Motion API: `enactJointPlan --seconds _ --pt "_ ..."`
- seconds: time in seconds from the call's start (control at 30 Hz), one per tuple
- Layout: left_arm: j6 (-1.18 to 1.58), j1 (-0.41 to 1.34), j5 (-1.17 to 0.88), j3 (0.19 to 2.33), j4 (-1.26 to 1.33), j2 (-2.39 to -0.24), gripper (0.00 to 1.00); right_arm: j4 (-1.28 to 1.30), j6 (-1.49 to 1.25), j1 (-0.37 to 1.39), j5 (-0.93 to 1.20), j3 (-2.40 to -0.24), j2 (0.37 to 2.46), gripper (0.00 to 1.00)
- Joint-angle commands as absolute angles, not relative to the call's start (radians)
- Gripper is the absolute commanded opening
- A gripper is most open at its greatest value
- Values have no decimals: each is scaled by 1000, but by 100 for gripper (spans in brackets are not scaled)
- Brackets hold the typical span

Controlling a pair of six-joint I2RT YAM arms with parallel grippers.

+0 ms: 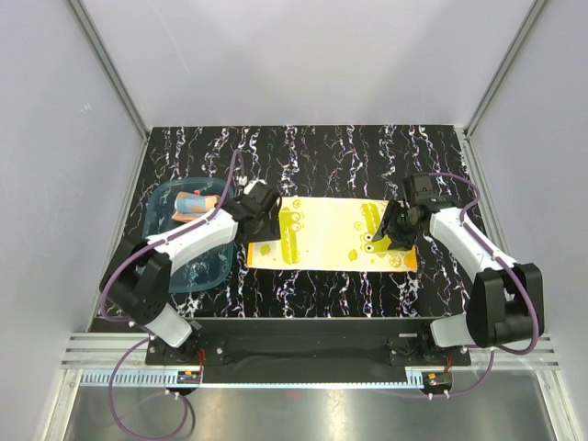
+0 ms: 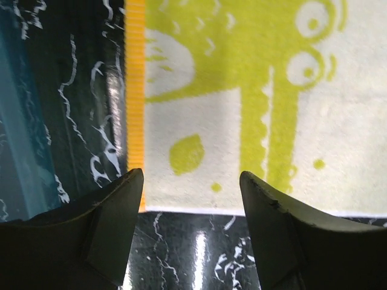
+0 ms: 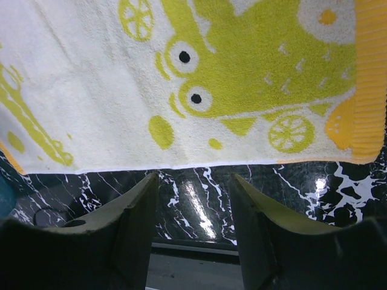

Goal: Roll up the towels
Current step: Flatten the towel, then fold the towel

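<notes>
Yellow towel (image 1: 331, 234) flat mid-table (image 1: 322, 152), parallel to near edge. Left gripper (image 2: 190, 178) spread, empty, at its left-end corner. Right gripper (image 3: 193, 178) spread, empty, at right end.

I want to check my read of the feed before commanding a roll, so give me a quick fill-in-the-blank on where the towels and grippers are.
1. The orange-pink towel lies in the teal tray, on the ____ arm's side.
2. The towel spread flat on the table is mostly ____ and cream.
3. The left gripper and right gripper each stand at one end of that towel with jaws ____, gripping nothing.

Missing words: left; yellow; open.
</notes>
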State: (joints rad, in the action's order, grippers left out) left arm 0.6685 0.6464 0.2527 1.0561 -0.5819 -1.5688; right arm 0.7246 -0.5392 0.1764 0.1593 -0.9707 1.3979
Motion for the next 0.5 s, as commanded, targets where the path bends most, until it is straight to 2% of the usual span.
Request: enactJointPlan --seconds 0.0,0.47 --pt "617 598 213 1071 -529 -1604 69 706 -534 175 180 -959 1350 57" --pt "540 399 186 1032 -541 -1608 68 732 -515 173 172 -997 1370 56"
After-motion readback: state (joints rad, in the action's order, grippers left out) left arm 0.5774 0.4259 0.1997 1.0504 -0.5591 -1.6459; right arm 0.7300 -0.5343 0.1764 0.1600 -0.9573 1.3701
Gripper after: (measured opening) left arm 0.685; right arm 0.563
